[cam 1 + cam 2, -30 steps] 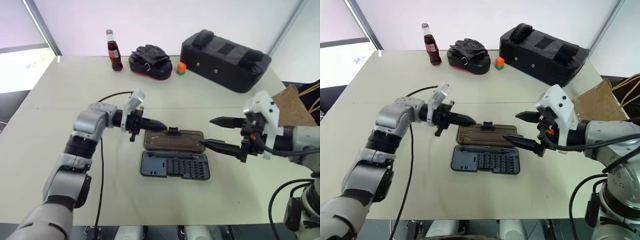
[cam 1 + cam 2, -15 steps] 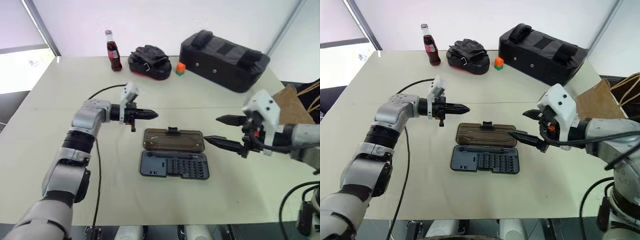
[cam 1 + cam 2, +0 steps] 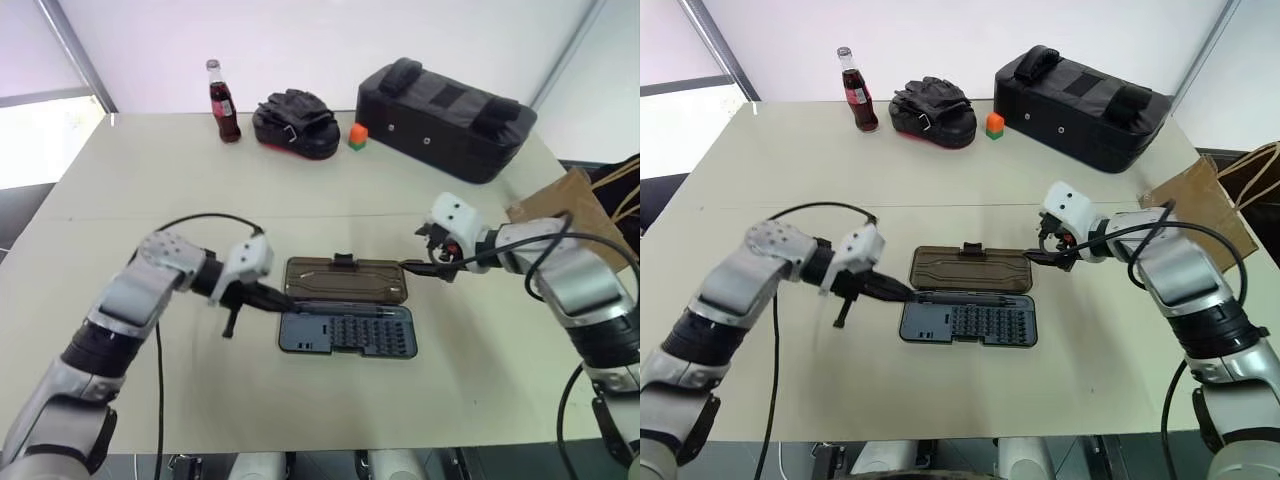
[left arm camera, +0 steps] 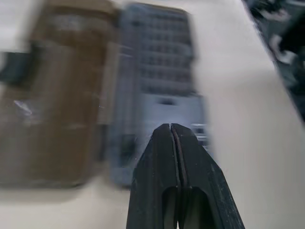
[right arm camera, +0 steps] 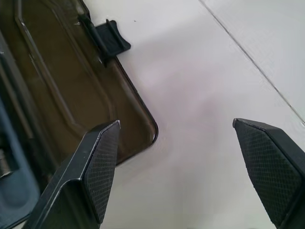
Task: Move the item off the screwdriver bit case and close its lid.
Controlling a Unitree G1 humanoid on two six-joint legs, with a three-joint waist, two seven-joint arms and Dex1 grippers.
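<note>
Pale worktop [image 3: 120, 200], case [image 3: 346, 330] open at centre, lid [image 3: 345, 281] flat on the far side. Bag [image 3: 1195, 205] lies off the case at the right edge, so I judge closing is in hand. My left hand [image 3: 283, 300], pinched shut, sits at the tray's left end; my right hand [image 3: 415, 262], spread wide, is beside the lid's right end. Next: get under the lid and fold it nearward.
</note>
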